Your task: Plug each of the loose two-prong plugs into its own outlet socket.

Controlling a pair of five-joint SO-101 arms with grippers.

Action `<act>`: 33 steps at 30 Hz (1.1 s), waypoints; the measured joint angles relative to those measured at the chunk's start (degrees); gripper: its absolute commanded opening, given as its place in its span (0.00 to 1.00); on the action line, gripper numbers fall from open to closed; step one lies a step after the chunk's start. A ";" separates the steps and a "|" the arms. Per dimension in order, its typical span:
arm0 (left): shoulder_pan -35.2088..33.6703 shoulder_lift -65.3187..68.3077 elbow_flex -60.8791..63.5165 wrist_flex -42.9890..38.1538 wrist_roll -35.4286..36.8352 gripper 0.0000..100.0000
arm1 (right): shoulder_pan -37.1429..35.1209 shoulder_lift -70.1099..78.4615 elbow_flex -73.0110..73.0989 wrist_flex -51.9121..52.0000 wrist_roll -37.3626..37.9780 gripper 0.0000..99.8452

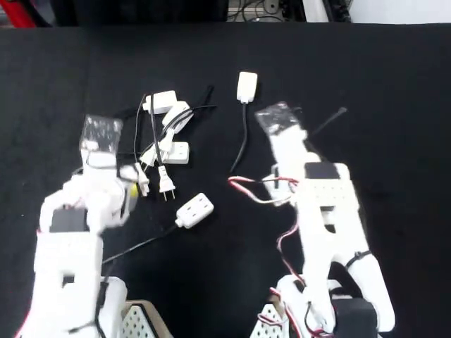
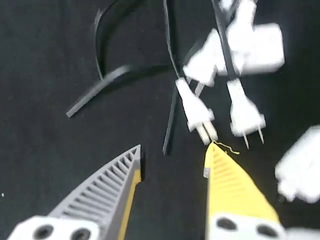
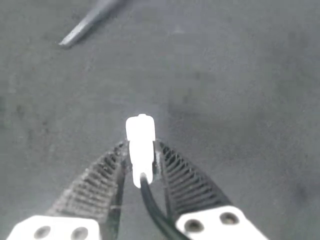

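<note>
One corded plug [image 3: 140, 132] pinched by right claw [image 3: 141, 147] | left claw [image 2: 174, 146] spread, loose plug [image 2: 196, 111] ahead

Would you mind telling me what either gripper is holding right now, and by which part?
The right gripper grips a white plug by its body; the left gripper is open and holds nothing.

The plug [image 3: 141, 145] and sockets [image 1: 194, 210] are white, cords [image 3: 151, 207] and table [image 1: 394, 84] black, the left gripper's [image 2: 174, 146] ribbed fingers [image 2: 227, 185] yellow and grey.
</note>
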 measured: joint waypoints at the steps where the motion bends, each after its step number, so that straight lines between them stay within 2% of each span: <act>1: -0.18 -3.43 2.73 0.09 -0.88 0.21 | -1.76 0.00 -1.05 1.41 0.00 0.01; 6: -5.36 -19.16 14.15 -0.09 -2.64 0.21 | -10.55 0.00 -6.68 7.12 -0.18 0.01; 12: -11.34 -35.08 27.25 -0.09 -5.98 0.21 | -15.21 0.00 -9.23 7.91 -4.40 0.01; 16: -14.15 -43.08 30.33 2.46 -7.38 0.21 | -19.16 0.09 -9.93 8.79 -4.57 0.01; 22: -14.86 -43.16 30.68 3.96 -7.91 0.21 | -25.23 0.44 -15.21 14.33 -5.10 0.01; 29: -14.86 -43.16 30.77 4.66 -7.91 0.21 | -30.33 2.73 -15.82 15.21 -5.10 0.01; 33: -14.86 -43.34 30.77 9.32 -7.91 0.21 | -33.32 9.41 -15.82 13.80 -5.71 0.01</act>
